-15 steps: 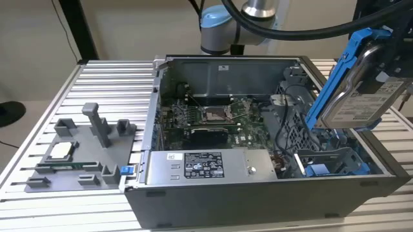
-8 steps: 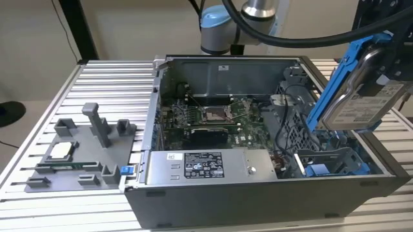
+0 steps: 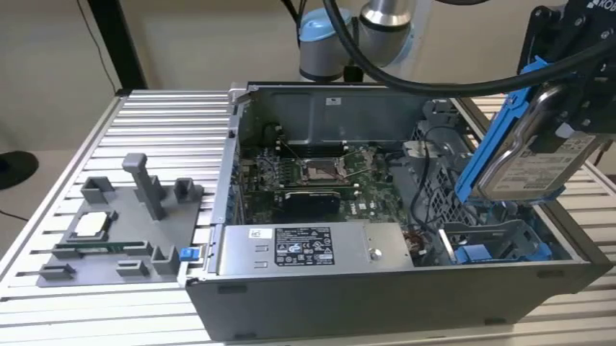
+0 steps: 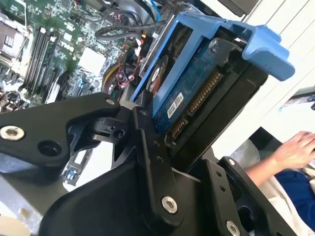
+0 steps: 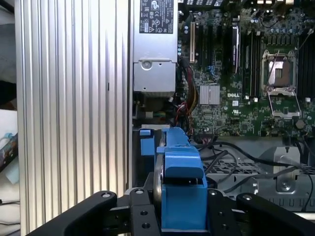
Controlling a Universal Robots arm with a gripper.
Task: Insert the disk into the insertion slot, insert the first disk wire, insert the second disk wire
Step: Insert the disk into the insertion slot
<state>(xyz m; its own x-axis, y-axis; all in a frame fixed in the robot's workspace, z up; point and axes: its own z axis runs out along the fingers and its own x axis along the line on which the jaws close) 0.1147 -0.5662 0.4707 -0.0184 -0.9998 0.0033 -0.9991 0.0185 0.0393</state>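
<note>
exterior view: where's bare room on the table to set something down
The ribbed table is bare behind the fixture tray, up to the computer case wall. Inside the case is crowded, the disk held above it at the exterior view's right.

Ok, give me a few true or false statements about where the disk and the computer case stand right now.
1. The gripper holds the disk. True.
2. The disk sits in the slot. False: it hangs tilted above the slot, over the case.
3. The grey tray lies inside the case. False: it lies on the table, to the exterior view's left of the case.
4. The case is open and its circuit board shows. True.
</note>
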